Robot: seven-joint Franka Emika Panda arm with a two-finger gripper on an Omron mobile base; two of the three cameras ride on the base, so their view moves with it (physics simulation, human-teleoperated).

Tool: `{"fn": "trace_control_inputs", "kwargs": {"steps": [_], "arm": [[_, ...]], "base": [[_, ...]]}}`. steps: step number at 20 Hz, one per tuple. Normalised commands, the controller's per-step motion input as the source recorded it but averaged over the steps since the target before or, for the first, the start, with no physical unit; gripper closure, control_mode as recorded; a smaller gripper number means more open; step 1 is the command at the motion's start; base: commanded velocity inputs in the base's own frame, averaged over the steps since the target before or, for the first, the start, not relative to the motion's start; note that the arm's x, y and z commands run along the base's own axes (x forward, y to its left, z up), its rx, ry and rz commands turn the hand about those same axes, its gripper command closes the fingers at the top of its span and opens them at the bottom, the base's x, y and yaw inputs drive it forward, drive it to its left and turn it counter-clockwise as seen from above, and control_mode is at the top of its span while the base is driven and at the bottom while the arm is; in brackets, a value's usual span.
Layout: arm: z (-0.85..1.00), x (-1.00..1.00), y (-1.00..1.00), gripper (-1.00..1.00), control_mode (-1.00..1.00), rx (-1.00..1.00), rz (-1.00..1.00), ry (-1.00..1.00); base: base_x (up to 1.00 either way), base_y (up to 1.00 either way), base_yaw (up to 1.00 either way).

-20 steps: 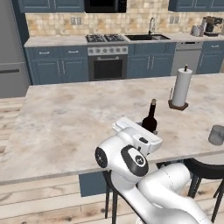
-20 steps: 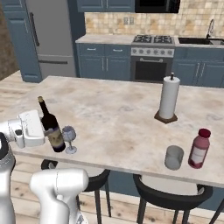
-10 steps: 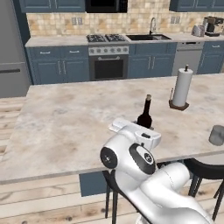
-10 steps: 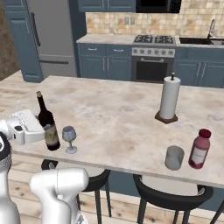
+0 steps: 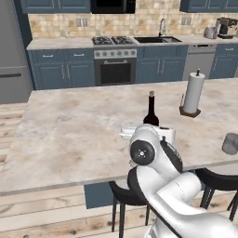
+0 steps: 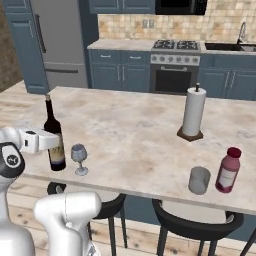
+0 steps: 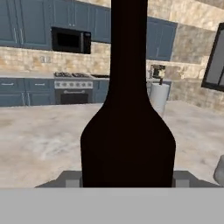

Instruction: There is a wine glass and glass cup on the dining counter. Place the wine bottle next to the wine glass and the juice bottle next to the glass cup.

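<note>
wine bottle (image 6: 53, 139) upright, clamped in end effector (image 6: 56, 142)

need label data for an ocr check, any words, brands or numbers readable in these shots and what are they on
No text can be read in any view.
wine bottle: has a pale label, too small and blurred to read.
juice bottle: has a pale label, no letters can be made out.
paper towel roll: plain white, no print visible.
Stove, microwave and fridge: no legible brand or digits.
</note>
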Motion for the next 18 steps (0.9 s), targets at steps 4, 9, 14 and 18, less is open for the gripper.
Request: {"fn": "trace_control_inputs", "kwargs": {"steps": [4,9,14,18], "arm": [[0.03,0.0,-0.39,1.0,-1.0,0.0,0.38,0.0],[0.0,0.03,-0.45,1.0,-1.0,0.0,0.34,-0.01],[-0.02,0.1,-0.49,1.0,-1.0,0.0,0.32,-0.05],[-0.11,0.16,-0.46,1.0,-1.0,0.0,0.32,-0.07]], "base": [[0.0,0.0,0.0],[0.0,0.0,0.0],[0.0,0.0,0.0],[0.0,0.0,0.0]]}}
